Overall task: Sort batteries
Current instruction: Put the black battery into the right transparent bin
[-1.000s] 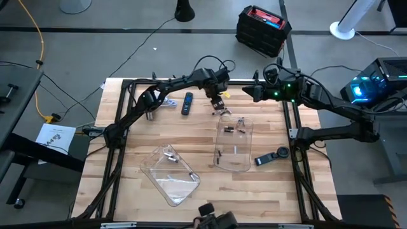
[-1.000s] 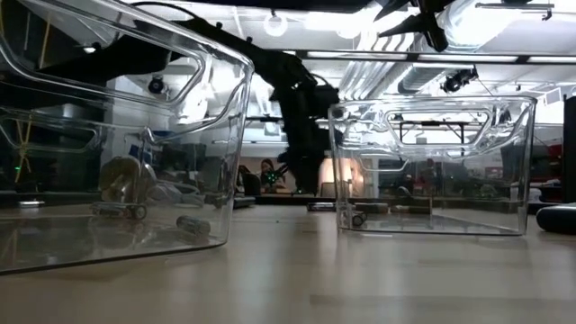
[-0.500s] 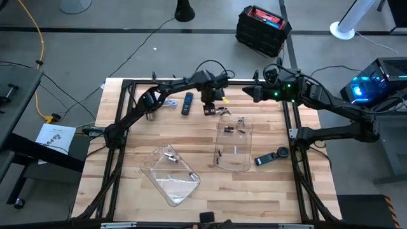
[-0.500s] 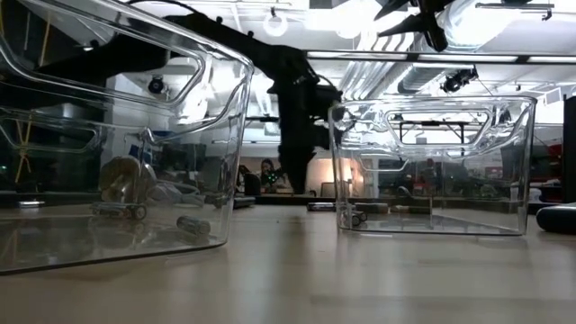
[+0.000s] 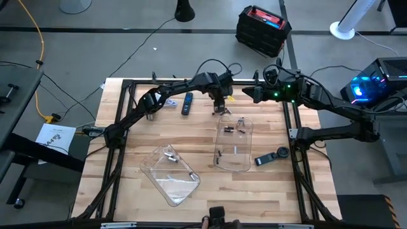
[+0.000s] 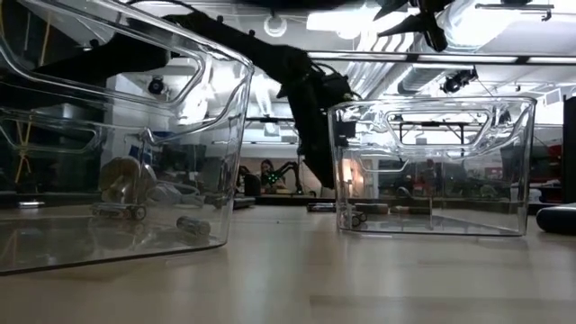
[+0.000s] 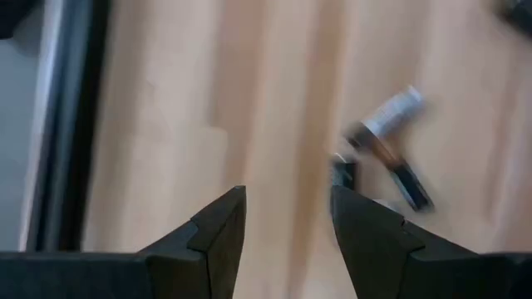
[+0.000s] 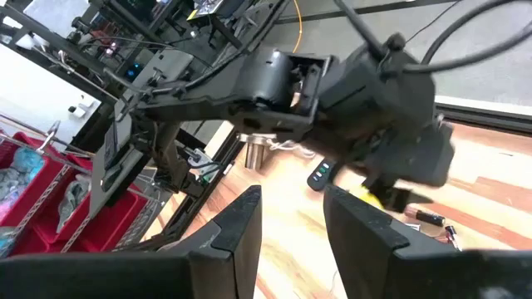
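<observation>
1. I see the left claw (image 5: 219, 105) hovering near the table's (image 5: 127, 191) far edge, between the dark remote (image 5: 187, 104) and the upright clear tray (image 5: 234, 145); bare wood lies open around it.
2. Its fingers (image 7: 216, 237) stand apart, holding nothing.
3. Loose batteries (image 7: 384, 145) lie on the wood just ahead of it, blurred, so I can't count them.
4. More batteries (image 5: 241, 123) sit inside the upright tray; others (image 5: 170, 156) rest in the tilted tray (image 5: 170, 174) toward the front left.
5. The left arm stretches diagonally from the left side across the far edge.
6. The right claw (image 8: 291, 220) waits raised near the middle of the far edge, just right of the left claw, fingers parted and empty.
</observation>
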`<action>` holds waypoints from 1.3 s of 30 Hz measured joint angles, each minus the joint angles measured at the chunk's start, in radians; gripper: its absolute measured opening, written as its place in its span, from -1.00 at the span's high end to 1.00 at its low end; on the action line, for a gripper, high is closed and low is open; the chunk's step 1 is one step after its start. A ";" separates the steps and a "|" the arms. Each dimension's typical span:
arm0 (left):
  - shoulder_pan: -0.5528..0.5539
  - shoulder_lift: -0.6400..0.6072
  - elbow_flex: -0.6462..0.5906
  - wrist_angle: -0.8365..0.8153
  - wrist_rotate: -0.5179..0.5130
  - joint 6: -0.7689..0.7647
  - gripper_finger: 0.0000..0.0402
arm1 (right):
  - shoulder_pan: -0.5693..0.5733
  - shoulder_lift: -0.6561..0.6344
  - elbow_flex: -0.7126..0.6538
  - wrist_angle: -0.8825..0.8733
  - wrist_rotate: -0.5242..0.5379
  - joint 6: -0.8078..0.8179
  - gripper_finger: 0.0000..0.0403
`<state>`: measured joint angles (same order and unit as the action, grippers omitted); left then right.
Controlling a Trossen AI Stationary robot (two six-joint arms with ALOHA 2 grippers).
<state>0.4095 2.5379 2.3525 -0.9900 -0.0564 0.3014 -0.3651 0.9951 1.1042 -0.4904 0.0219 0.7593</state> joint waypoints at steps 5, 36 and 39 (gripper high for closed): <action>0.027 0.026 -0.037 0.013 0.021 -0.086 0.15 | 0.001 0.000 0.000 -0.004 0.000 0.000 0.38; -0.003 -0.006 -0.016 0.225 0.012 -0.294 1.00 | -0.006 0.000 0.000 -0.007 -0.004 -0.027 0.38; -0.002 -0.001 -0.019 0.246 -0.039 -0.547 1.00 | -0.006 0.000 0.000 -0.007 -0.004 -0.026 0.38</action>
<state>0.4072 2.5370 2.3337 -0.7439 -0.0954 -0.2451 -0.3714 0.9951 1.1042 -0.4973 0.0177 0.7330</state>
